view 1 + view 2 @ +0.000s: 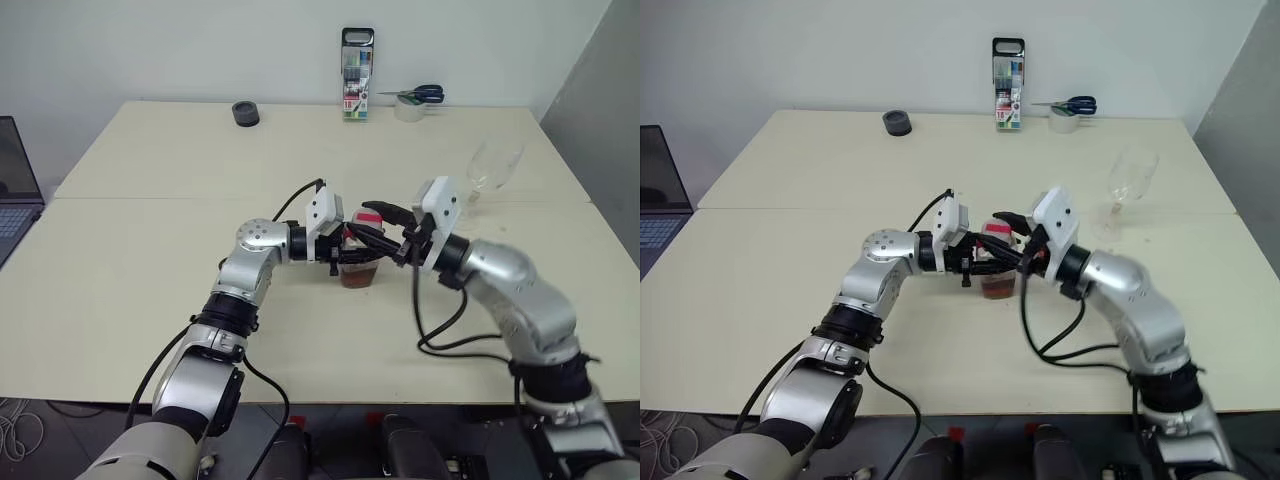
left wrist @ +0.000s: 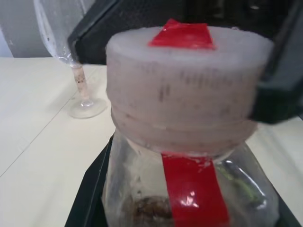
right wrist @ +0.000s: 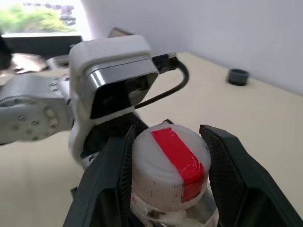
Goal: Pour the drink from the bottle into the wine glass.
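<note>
Upright, the bottle (image 1: pixel 358 262) is held above the surface (image 1: pixel 150 250), cap (image 3: pixel 170 165) up, near the wine glass (image 1: pixel 490 170). Left pincer (image 1: pixel 350 252) clamps its body, reaching level; right pincer (image 3: pixel 165 189) closes around the cap, level.

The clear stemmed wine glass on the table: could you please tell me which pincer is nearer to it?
Right. The right pincer sits at the bottle's cap, on the side toward the wine glass; the left pincer grips the bottle's body on the far side.

bottle (image 1: pixel 358 268): mostly hidden behind both hands | wine glass (image 2: pixel 71 56): fully in view | laptop (image 1: pixel 15 190): cropped at edge
</note>
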Controlling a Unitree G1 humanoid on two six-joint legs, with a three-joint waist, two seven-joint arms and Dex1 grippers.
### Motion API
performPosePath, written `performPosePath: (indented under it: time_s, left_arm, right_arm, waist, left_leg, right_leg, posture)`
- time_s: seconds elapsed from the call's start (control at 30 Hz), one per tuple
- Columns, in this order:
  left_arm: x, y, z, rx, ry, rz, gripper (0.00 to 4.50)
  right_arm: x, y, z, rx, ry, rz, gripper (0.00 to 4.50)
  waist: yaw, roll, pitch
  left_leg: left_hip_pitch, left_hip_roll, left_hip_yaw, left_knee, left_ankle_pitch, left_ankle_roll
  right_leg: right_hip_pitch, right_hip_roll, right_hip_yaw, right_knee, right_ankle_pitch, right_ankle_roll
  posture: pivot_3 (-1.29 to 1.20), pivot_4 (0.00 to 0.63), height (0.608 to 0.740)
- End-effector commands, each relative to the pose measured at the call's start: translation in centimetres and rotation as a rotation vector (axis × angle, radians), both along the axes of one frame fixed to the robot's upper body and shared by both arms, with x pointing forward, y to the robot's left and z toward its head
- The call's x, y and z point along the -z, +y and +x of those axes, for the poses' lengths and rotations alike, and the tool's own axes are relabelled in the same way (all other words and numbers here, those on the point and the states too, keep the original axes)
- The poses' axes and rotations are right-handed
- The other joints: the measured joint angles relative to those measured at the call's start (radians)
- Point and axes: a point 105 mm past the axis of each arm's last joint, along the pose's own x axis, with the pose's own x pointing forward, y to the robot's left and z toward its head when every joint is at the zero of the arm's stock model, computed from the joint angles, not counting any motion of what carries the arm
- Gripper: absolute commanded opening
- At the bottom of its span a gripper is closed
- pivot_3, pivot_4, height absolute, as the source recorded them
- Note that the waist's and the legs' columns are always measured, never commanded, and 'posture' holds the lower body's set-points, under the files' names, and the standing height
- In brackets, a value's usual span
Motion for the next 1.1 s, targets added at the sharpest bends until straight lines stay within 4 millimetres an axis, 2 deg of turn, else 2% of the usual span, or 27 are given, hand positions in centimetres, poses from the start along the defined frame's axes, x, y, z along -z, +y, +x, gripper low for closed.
performPosePath:
  time_s: [0.03,0.17,0.23,0.3,0.4,0.6,0.8,1.1]
  left_arm:
    - [-1.9,-0.6,-1.2,0.078,-0.077,-0.026,1.73]
    - [-2.0,-0.6,-0.9,0.042,-0.068,-0.048,1.73]
    - [-2.2,-0.7,-0.4,0.004,-0.065,-0.064,1.73]
    - [-2.3,-0.7,0.0,-0.017,-0.064,-0.072,1.73]
    - [-2.4,-0.9,0.3,-0.029,-0.062,-0.077,1.72]
    - [-2.4,-1.5,0.6,-0.029,-0.065,-0.078,1.72]
    - [-2.6,-2.0,0.7,-0.013,-0.064,-0.076,1.72]
    - [-2.4,-2.2,0.8,-0.002,-0.071,-0.069,1.72]
  right_arm:
    - [-0.4,-2.3,1.0,0.032,0.027,-0.007,1.85]
    - [-1.4,-2.8,0.5,0.071,-0.011,0.020,3.18]
    - [-2.7,-3.2,-1.4,0.107,-0.042,0.053,3.85]
    - [-2.9,-3.2,-2.9,0.141,-0.054,0.062,4.50]
    - [-2.2,-3.1,-4.0,0.238,-0.066,0.055,4.50]
    - [-1.7,-2.5,-3.1,0.517,-0.127,0.120,4.50]
    - [-1.0,-0.1,-3.1,0.568,-0.138,0.148,4.50]
    - [-1.6,0.2,-1.5,0.682,-0.163,0.227,4.50]
  waist:
    - [0.001,0.000,0.000]
    - [0.001,0.000,0.000]
    - [0.010,0.000,0.000]
    - [0.015,0.000,0.000]
    - [0.018,0.000,0.000]
    - [0.013,0.000,0.000]
    - [0.013,0.000,0.000]
    - [0.009,0.000,0.000]
  left_leg:
    - [0.000,0.000,-0.001,0.000,0.000,0.000]
    - [-0.001,-0.001,0.000,0.000,0.000,0.000]
    - [-0.002,-0.001,-0.001,0.000,0.000,0.000]
    - [-0.002,-0.002,-0.001,0.001,0.000,0.000]
    - [-0.002,-0.002,-0.001,0.001,0.000,0.000]
    - [-0.001,-0.001,0.000,0.001,0.000,0.000]
    - [-0.001,-0.001,0.000,0.001,0.000,-0.001]
    - [-0.001,-0.001,0.000,0.001,0.002,-0.003]
  right_leg:
    - [0.000,0.000,0.000,0.000,0.000,0.000]
    - [0.000,-0.001,0.000,-0.001,0.000,0.000]
    - [0.000,-0.003,0.000,-0.001,0.000,0.000]
    - [-0.001,-0.003,0.000,-0.001,0.000,0.000]
    - [-0.001,-0.003,0.000,-0.001,0.000,0.000]
    - [-0.001,-0.001,0.001,0.002,0.000,0.000]
    - [-0.001,-0.001,0.000,0.002,0.000,0.000]
    - [-0.001,-0.001,0.001,0.002,0.000,0.000]
  posture:
    - [0.00,0.150,0.740]
    - [0.00,0.150,0.740]
    - [0.00,0.150,0.740]
    - [0.00,0.150,0.740]
    - [0.00,0.150,0.740]
    - [0.00,0.150,0.740]
    - [0.00,0.150,0.740]
    - [0.00,0.150,0.740]
